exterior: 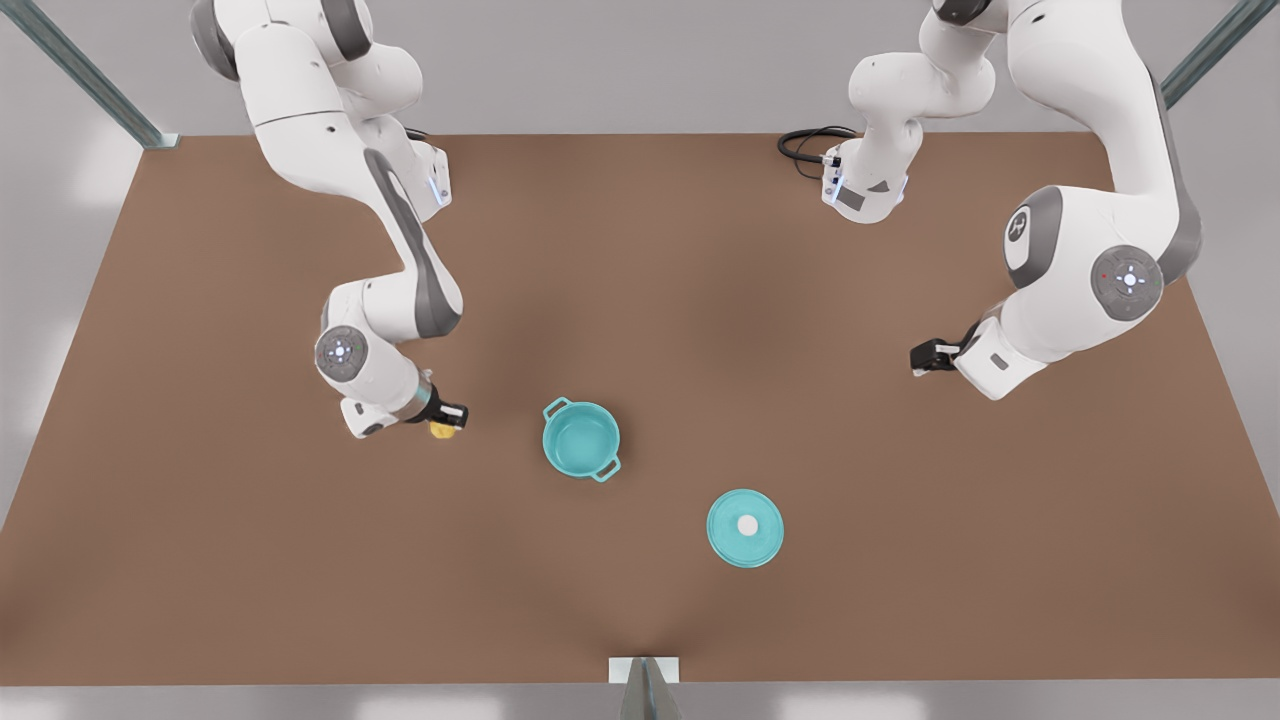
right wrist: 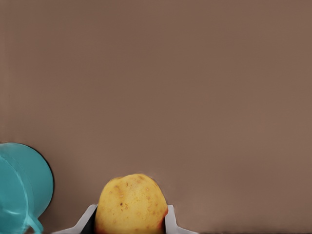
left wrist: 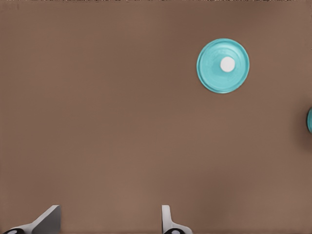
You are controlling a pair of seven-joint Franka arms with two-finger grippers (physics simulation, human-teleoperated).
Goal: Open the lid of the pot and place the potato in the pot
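Matte brown worktop [exterior: 700, 300] within a grey room, metal struts at the far corners. The pot [exterior: 581, 439], round, teal and smooth with two loop handles, stands uncovered near the middle. The lid [exterior: 745, 528], a flat teal disc with a white knob, lies flat on the worktop, apart from the pot, toward the front view's right. Right end effector [exterior: 445, 420], on the front view's left of the pot, grips the potato [exterior: 441, 430], a speckled yellow lump, between its fingers [right wrist: 171, 219]. Left end effector [exterior: 925, 356], at the front view's right, is spread wide and carries nothing.
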